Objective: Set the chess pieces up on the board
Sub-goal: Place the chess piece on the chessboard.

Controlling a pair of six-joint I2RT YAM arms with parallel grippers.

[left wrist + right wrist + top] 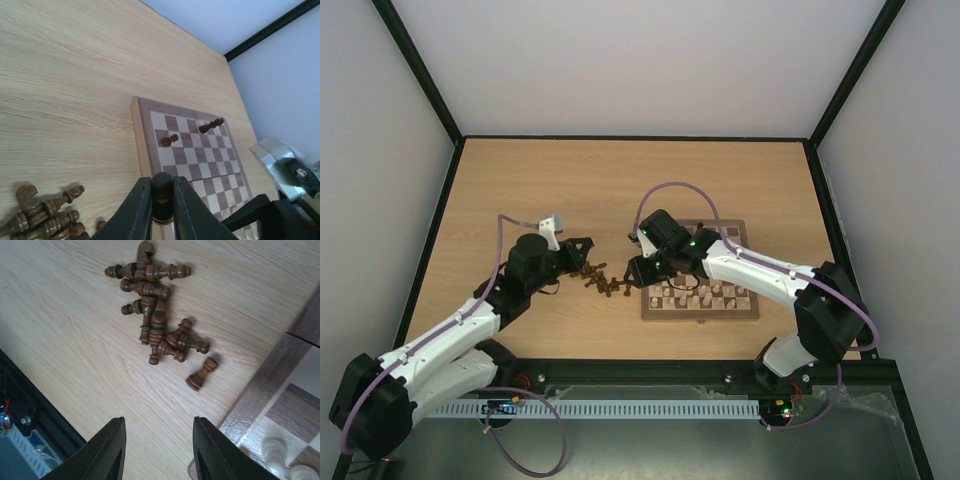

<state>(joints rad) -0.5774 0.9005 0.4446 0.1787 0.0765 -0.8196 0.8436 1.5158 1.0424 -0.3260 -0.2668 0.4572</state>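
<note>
The chessboard [752, 311] lies right of centre; cream pieces [715, 292] stand along its near rows. In the left wrist view the board [145, 145] carries two dark pieces standing upright. My left gripper [162, 202] is shut on a dark brown piece [162, 186], held above the table near the board's left edge. A heap of dark pieces [602, 278] lies between the arms; it also shows in the right wrist view [155, 320]. My right gripper [159, 450] is open and empty above bare table, with a lone dark rook [202, 374] beyond it.
The black frame rail [35, 415] runs along the table's near edge. The board's corner with two cream pieces [282, 460] sits at the right of the right wrist view. More dark pieces [45, 215] lie at the lower left of the left wrist view.
</note>
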